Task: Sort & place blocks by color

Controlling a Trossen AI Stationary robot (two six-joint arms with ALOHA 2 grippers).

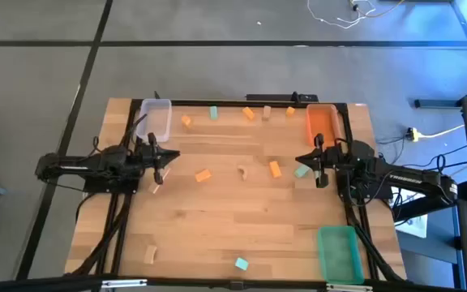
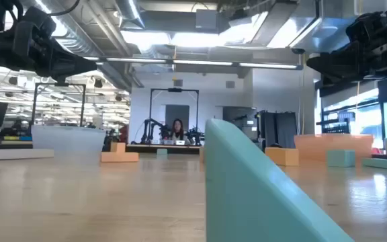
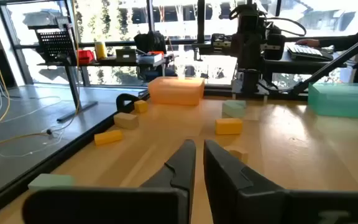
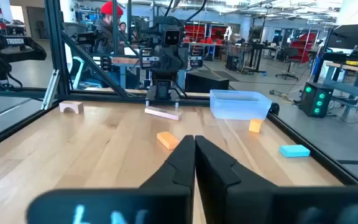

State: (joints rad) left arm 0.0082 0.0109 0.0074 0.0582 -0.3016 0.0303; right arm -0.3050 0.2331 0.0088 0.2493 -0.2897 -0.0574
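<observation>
A teal block lies nearest, right up against the low camera, at the near edge of the wooden surface beside the green bin. A pale wood block sits toward the near left corner. Nothing looks sorted yet, so the step in hand is judged to be choosing a first block.

Mid-surface, the left hand hovers at the left side, fingers pressed almost together and holding nothing, with a small pale block just beside it. The right hand hovers opposite at the right side, also clenched and empty, with a pale teal block just beside it. Both arms reach inward, level, facing each other. Between them lie two orange blocks and a pale arch-shaped block.

To do this well, each hand should release its fingers before descending, take its nearest block squarely across the narrow sides, and keep to its own half.

Farthest off, more blocks run along the back edge: orange, teal, orange, pale wood, orange, between the clear bin and the orange bin.
</observation>
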